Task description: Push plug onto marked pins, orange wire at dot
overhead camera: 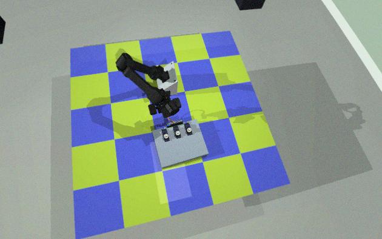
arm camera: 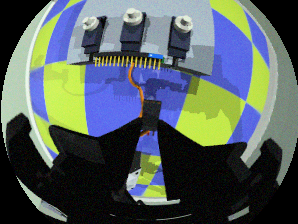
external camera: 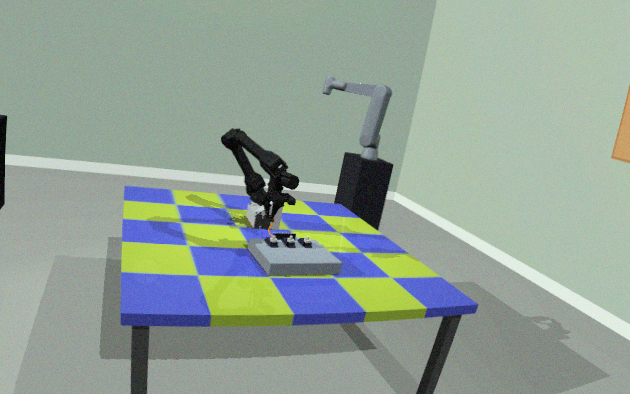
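Observation:
The gripper [overhead camera: 167,117] [external camera: 271,217] [arm camera: 151,121] is shut on the dark plug [arm camera: 151,109], which stands up between the fingertips in the wrist view. Its socket holes cannot be made out. The orange lead [arm camera: 132,76] [external camera: 270,230] runs in a curve from the holder to the plug. The grey holder [overhead camera: 183,151] [external camera: 305,261] [arm camera: 112,31] carries three dark servos with white horns. The pin row [arm camera: 115,62] sticks out from its near edge, apart from the plug. A blue band [arm camera: 155,56] marks pins near the row's right end in the wrist view; its dot is not clear.
The holder rests on a blue and yellow-green checkered table [overhead camera: 94,164] [external camera: 160,295]. A white bracket [overhead camera: 167,87] stands by the arm's base, behind the gripper. Another, grey arm [external camera: 375,117] stands on a black pedestal beyond the table.

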